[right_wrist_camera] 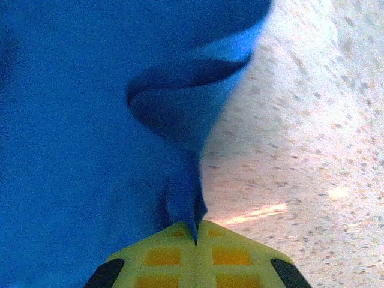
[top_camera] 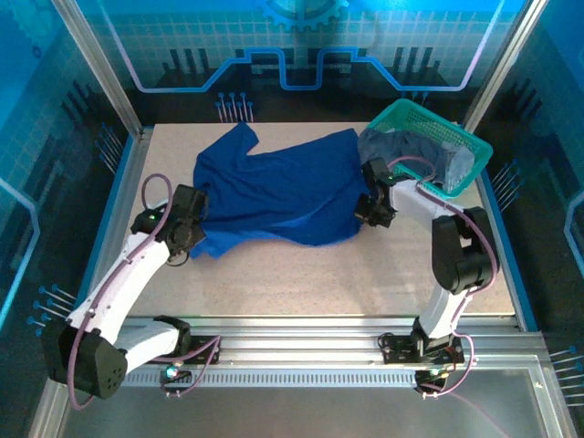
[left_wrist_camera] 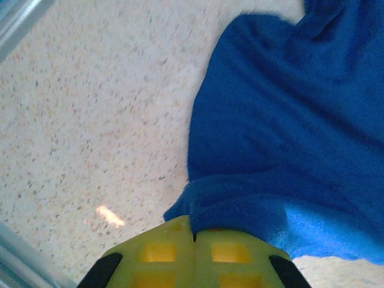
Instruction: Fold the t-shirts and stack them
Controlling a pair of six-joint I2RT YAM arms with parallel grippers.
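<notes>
The left jaws are clamped on the near-left edge of the royal blue t-shirt (top_camera: 274,187), and the right jaws pinch a fold at its right edge. The shirt lies rumpled on the speckled surface (top_camera: 301,274), just beside the teal basket (top_camera: 473,172) holding grey-blue t-shirts (top_camera: 415,151).

T-shirt (top_camera: 274,196) on table (top_camera: 319,274) centre, basket (top_camera: 449,123) at far right, shirts (top_camera: 411,146) inside

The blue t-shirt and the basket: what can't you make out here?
Which face of the blue t-shirt is up: top view, crumpled folds.
Shirts in the basket: top view, grey-blue cloth bunched, count unclear.
Pinched edges: both wrist views, shut left gripper and right gripper cover them.
</notes>
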